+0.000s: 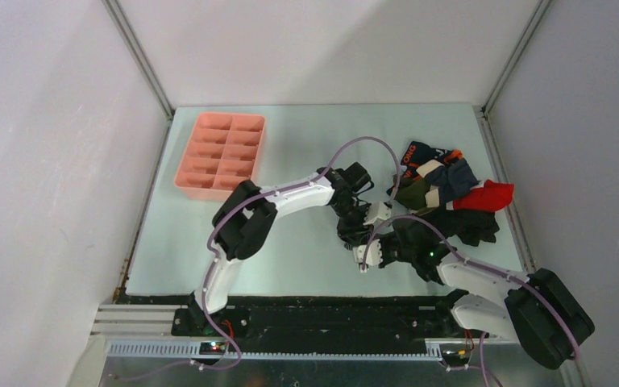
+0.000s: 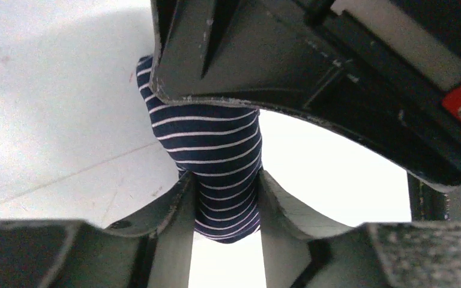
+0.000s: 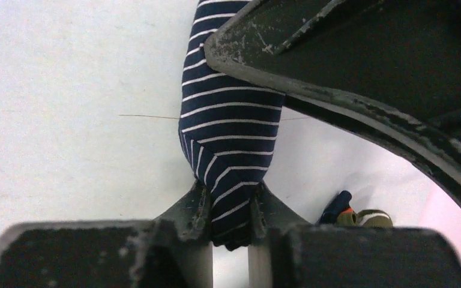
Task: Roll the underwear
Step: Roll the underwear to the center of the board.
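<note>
Closest in, the left claw has the striped briefs wedged between its two fingers. The cloth touches both inner faces and fills the gap, so it reads as a grip on that end. From those fingers the briefs run away as a narrow navy tube with thin white lines, bunched tight. The far end goes under the dark curved body of the other claw.

The right claw has its fingers pressed in on the opposite end. The cloth is pinched thinner there than further along, and a small tip pokes through toward the palm. Each claw holds one end of the same roll. They face each other, close together, with the roll spanning the short gap between them. Whether the roll rests on the table or hangs just above it I cannot tell.

From above, the right claw sits just nearer the arm bases than the left claw. A pile of other briefs, navy, olive, red, black and orange, lies to the right of both claws and a little beyond them, near but apart. A pink tray with compartments sits well off to the left of the left claw, further back on the table.
</note>
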Controlling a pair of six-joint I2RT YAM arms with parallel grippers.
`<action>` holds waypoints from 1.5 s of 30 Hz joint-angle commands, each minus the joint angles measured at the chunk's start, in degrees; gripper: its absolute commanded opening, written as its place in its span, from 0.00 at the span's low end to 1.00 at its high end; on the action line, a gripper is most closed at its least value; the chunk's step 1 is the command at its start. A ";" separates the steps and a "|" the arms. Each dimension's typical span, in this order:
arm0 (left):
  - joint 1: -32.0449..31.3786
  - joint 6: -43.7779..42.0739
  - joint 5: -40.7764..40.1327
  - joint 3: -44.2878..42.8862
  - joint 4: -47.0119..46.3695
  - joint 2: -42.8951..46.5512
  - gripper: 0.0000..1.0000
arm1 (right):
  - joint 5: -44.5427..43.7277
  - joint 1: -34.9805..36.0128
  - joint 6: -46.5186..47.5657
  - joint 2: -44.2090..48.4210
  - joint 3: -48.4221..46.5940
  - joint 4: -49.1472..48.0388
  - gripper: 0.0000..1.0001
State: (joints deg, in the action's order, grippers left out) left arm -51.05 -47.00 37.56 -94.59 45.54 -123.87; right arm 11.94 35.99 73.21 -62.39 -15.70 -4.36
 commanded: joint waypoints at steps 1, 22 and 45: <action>2.38 9.18 -1.03 3.83 3.90 -0.09 0.49 | 4.28 -1.76 2.12 -3.88 -5.67 12.97 0.10; -0.49 17.88 -28.69 58.94 -60.42 55.44 0.60 | 14.47 -11.60 -14.11 -33.22 -36.34 46.40 0.00; -12.53 -6.48 -33.57 55.98 -84.89 24.81 0.62 | 16.28 -12.68 -19.53 -37.52 -41.74 52.85 0.00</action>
State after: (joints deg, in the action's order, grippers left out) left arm -63.11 -44.77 6.98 -36.16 -32.93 -95.22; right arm 29.39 23.38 55.70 -96.42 -57.36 41.15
